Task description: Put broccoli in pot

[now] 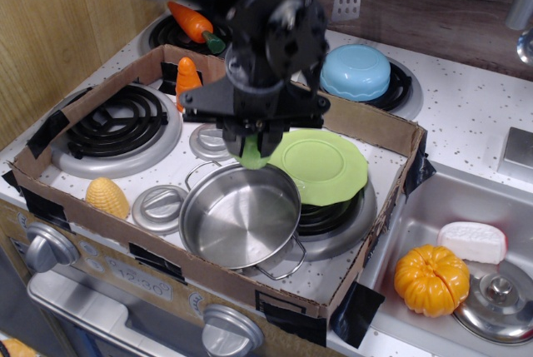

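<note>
Now over the pot (240,217)
Gripper (254,147) clamps the broccoli (252,154) above the far rim, ready for dropping inside.

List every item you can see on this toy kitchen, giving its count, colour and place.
Lumpy light-green toy broccoli: 1, held above pot's far rim.
Shiny round steel pot: 1, silver, front burner.
Flat plate: 1, lime, behind pot.
Knobbed lids: 2, grey, left of pot.
Corn: 1, yellow, front left.
Carrots: 2, orange, back left.
Bowl: 1, blue, back burner.
Pumpkin: 1, orange, sink.
Black gripper: 1, gripping broccoli.
</note>
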